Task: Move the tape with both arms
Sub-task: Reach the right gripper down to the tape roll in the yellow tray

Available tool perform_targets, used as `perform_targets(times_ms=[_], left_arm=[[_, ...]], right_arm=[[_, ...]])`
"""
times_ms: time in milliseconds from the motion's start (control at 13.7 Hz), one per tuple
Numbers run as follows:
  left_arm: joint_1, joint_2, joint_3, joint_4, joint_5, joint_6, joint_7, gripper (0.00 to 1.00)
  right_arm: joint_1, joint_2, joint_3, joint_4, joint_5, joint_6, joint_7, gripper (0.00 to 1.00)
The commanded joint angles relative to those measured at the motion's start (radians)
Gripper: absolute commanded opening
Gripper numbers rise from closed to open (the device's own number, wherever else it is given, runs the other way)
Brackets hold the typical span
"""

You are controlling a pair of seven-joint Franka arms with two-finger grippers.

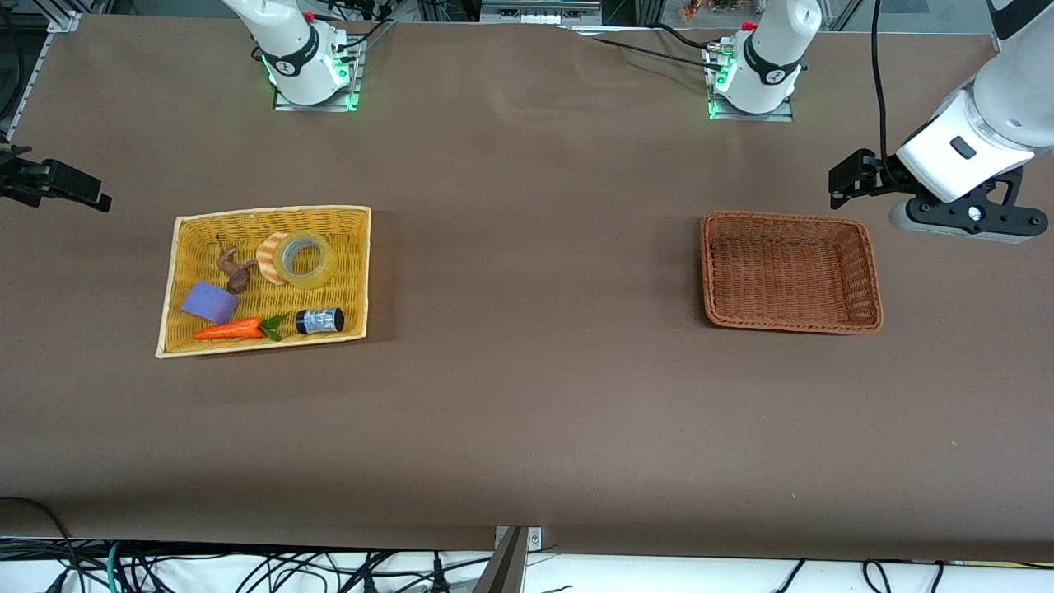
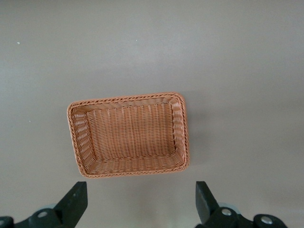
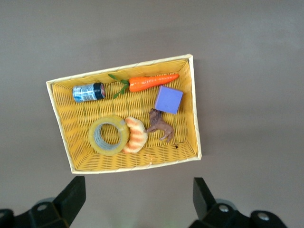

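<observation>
The tape [image 1: 305, 259], a yellowish ring with a grey core, lies flat in the yellow basket [image 1: 185, 232], touching a striped croissant toy [image 1: 267, 257]. It also shows in the right wrist view [image 3: 109, 136]. My right gripper [image 1: 89, 193] is open and empty, held over the bare table at the right arm's end, apart from the yellow basket; its open jaws show in the right wrist view [image 3: 137, 202]. My left gripper [image 1: 843, 183] is open and empty, over the table by the brown basket [image 1: 789, 221]; it shows in the left wrist view [image 2: 141, 204].
The yellow basket also holds a brown toy animal [image 1: 235, 268], a purple block [image 1: 210, 302], a toy carrot [image 1: 230, 330] and a small dark jar [image 1: 319, 320]. The brown basket [image 2: 178, 124] holds nothing. Brown table surface lies between the two baskets.
</observation>
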Motion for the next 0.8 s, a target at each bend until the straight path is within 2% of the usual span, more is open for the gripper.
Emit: perform_targets(times_ms=[0, 292, 438, 731], left_arm=[[0.001, -0.003, 0.001, 0.016, -0.025, -0.019, 0.006, 1.00], [-0.001, -0.003, 0.000, 0.016, -0.025, -0.019, 0.006, 1.00], [-0.001, -0.003, 0.000, 0.016, -0.025, -0.019, 0.006, 1.00], [-0.001, -0.006, -0.014, 0.016, -0.024, -0.021, 0.004, 1.00]], right_arm=[[0.000, 0.078, 0.008, 0.024, -0.002, 0.045, 0.003, 1.00], [0.041, 0.135, 0.011, 0.006, -0.002, 0.065, 0.014, 1.00], [0.086, 0.179, 0.011, -0.023, 0.001, 0.129, 0.018, 1.00], [0.162, 0.181, 0.011, -0.248, -0.004, 0.384, 0.117, 1.00]])
